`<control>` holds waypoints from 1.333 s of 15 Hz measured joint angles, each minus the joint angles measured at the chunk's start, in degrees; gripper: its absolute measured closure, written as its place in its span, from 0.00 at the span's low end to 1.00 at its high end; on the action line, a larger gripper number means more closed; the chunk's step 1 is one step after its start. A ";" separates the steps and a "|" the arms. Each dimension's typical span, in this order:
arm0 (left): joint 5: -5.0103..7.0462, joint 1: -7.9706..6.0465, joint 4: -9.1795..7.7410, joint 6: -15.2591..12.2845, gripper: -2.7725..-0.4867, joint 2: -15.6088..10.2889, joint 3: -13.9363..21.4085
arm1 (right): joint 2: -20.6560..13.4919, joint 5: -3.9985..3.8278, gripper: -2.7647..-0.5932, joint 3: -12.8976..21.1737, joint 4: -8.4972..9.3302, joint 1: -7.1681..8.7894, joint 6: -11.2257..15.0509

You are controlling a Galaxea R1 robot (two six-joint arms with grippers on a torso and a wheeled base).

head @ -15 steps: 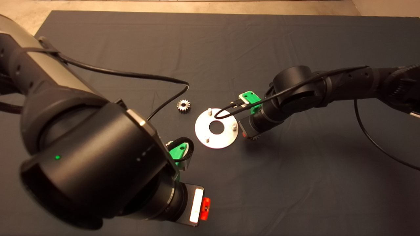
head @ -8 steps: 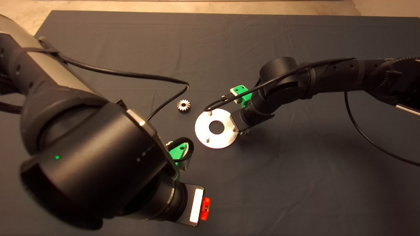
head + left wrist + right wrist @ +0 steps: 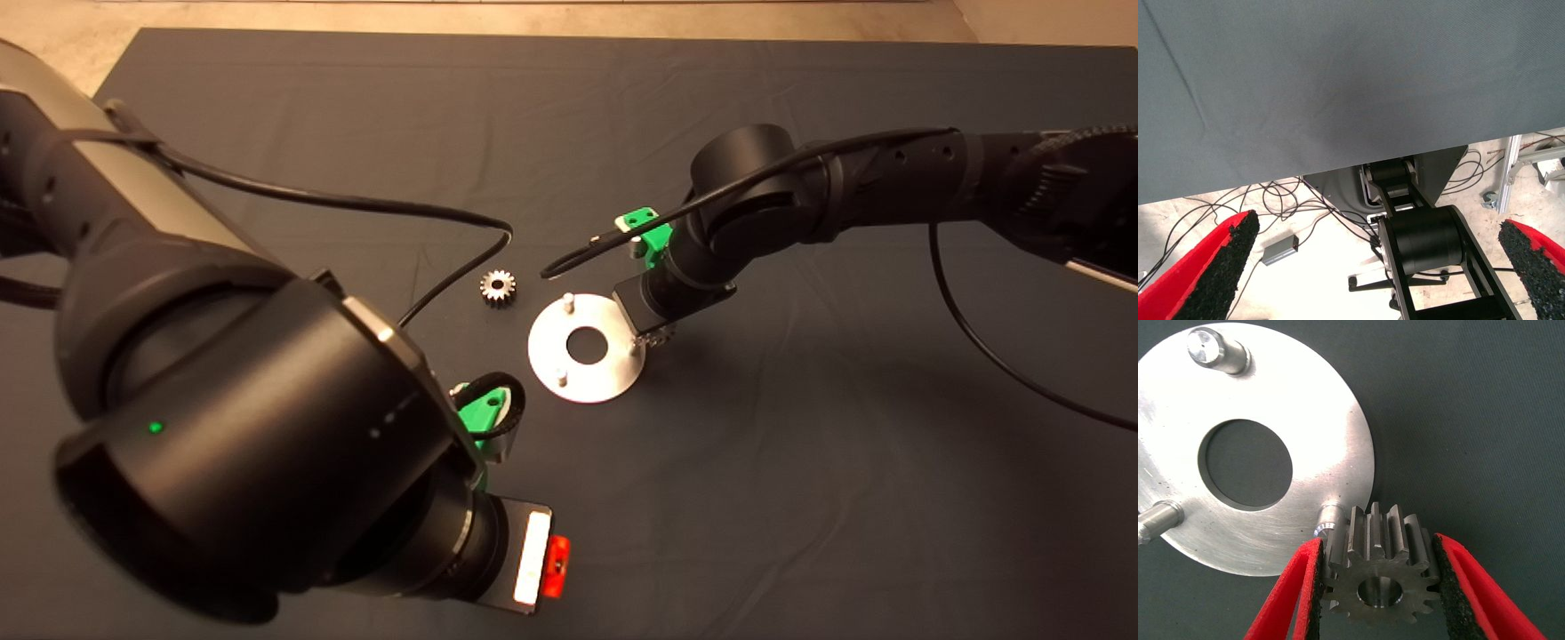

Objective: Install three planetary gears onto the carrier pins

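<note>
Three carrier pins [image 3: 1219, 351] stand bare on the disc [image 3: 585, 384] mid-mat, so nothing is installed yet: the right gripper [image 3: 1377, 587] pinches one planetary gear [image 3: 1379, 573] beside the nearest pin (left gripper [image 3: 1371, 267], spread, idles off the near edge).

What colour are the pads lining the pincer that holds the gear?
Black pads on red fingers, clearest in the right wrist view.
</note>
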 joint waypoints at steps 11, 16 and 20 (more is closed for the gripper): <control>0.00 0.02 0.00 0.00 0.07 -0.02 0.00 | 0.77 0.01 0.80 -0.77 0.59 0.91 -0.07; 0.00 0.02 0.00 0.00 0.07 -0.02 0.02 | 0.77 0.00 0.80 -0.80 0.61 0.68 -0.06; 0.00 0.02 -0.02 0.00 0.07 -0.02 0.02 | 0.77 0.00 0.80 -0.82 0.80 0.06 -0.03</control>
